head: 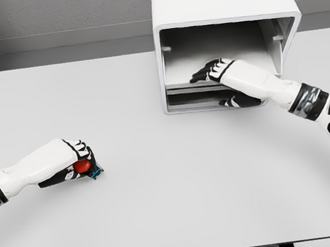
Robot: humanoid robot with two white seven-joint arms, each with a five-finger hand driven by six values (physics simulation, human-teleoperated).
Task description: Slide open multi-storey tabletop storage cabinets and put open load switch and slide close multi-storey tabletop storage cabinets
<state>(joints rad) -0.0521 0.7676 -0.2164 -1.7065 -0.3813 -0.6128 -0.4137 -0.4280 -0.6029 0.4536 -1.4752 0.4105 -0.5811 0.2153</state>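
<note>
A white storage cabinet [222, 6] stands at the back of the table, its front open onto a grey upper shelf [225, 70] and a dark lower slot. My right hand [207, 72] reaches into the cabinet, black fingers lying flat on the front edge of the upper shelf, holding nothing. Its thumb shows below, at the lower slot. At the left, my left hand [79, 162] is curled around the load switch [85, 167], a small red part with a blue and black end, just above the tabletop.
The light grey table [179, 182] spreads wide between the two arms. Its front edge runs along the bottom of the picture. A grey wall stands behind the cabinet.
</note>
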